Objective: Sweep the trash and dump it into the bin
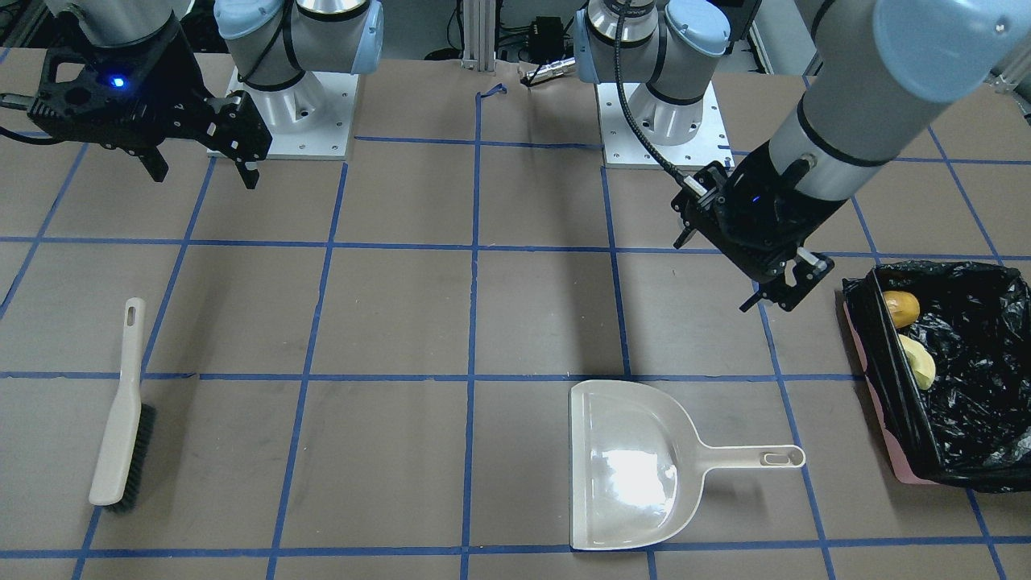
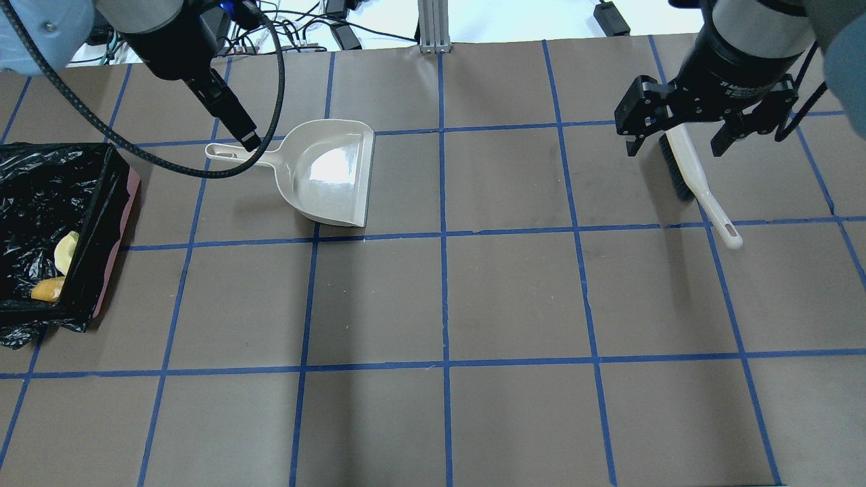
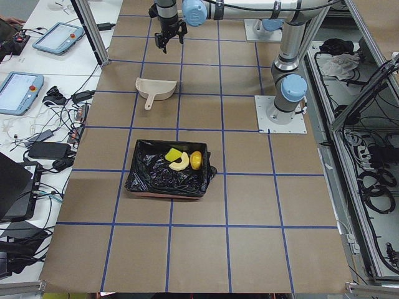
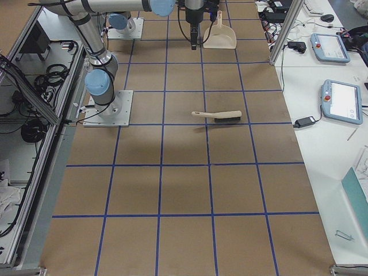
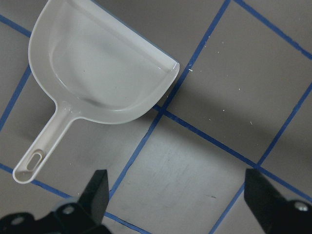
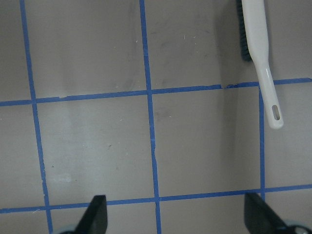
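Bin (image 3: 142, 180) sits at the bench's (image 1: 387, 322) left end. Dustpan (image 1: 628, 467) is empty and brush (image 1: 121, 411) lies flat. Left hand (image 5: 175, 173) and right hand (image 1: 206, 179) hover, fingers apart, holding nothing. Potato (image 3: 196, 161), croissant (image 3: 179, 164) and sponge (image 3: 172, 153) are all in the bin. Task looks done.

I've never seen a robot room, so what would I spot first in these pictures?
Probably the pink bin with its shiny black bag at the table's end on the robot's left, holding a toy potato, a croissant and a sponge. Then the empty dustpan and the brush lying flat on the table, the left gripper open near the dustpan, the right gripper open near the brush.
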